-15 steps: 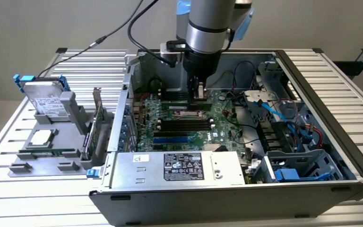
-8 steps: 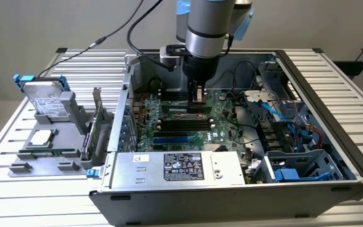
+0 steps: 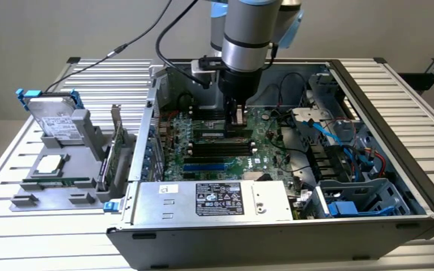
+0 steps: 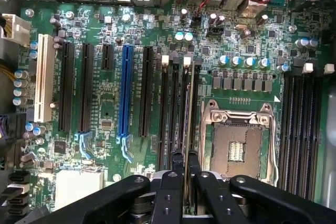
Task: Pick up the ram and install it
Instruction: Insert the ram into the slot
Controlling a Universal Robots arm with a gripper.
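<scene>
Green ram [image 4: 187, 103], gripped edge-on between the gripper [image 3: 237, 119] fingers [image 4: 176, 174], stands over the black memory slots [image 4: 164, 114] beside the CPU socket [image 4: 239, 148], upper centre of the exterior view. The installation step is in hand. Seating likely demands exact slot alignment and a straight descent.

Ram [image 4: 187, 114] upright, edge-on, at mobo slot

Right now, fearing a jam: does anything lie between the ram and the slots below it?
Nothing visible does. The tool grips the ram edge-down at the black slots beside the processor socket; no cable crosses them.
</scene>
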